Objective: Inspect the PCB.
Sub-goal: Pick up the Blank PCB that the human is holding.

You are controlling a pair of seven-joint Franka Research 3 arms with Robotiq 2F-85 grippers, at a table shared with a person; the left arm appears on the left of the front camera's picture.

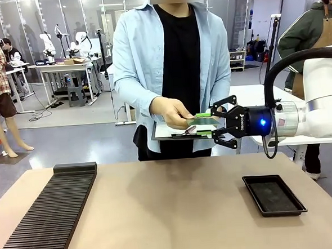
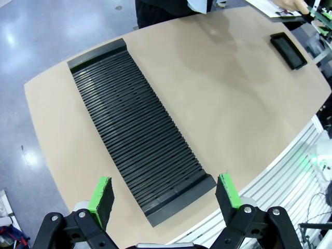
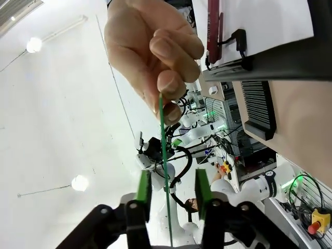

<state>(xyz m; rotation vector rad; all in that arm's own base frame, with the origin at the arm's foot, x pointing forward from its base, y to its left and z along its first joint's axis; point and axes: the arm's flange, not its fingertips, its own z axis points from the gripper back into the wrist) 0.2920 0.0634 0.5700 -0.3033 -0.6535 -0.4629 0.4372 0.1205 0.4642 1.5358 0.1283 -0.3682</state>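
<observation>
Right wrist view: right gripper (image 3: 173, 179) jaws straddle PCB (image 3: 164, 150), not yet pinching; person's hand (image 3: 150, 52) grips its 12 o'clock end. Best pinch squarely, await release.

The PCB (image 3: 164, 171) shows edge-on as a thin green line, pinched at its upper end by a person's hand (image 3: 150, 52). The right gripper (image 3: 173, 179) has its green-padded fingers (image 3: 144, 189) on either side of the PCB's lower part, with a gap on each side. A clipboard (image 3: 270, 21) with white paper lies up and right of the PCB.
</observation>
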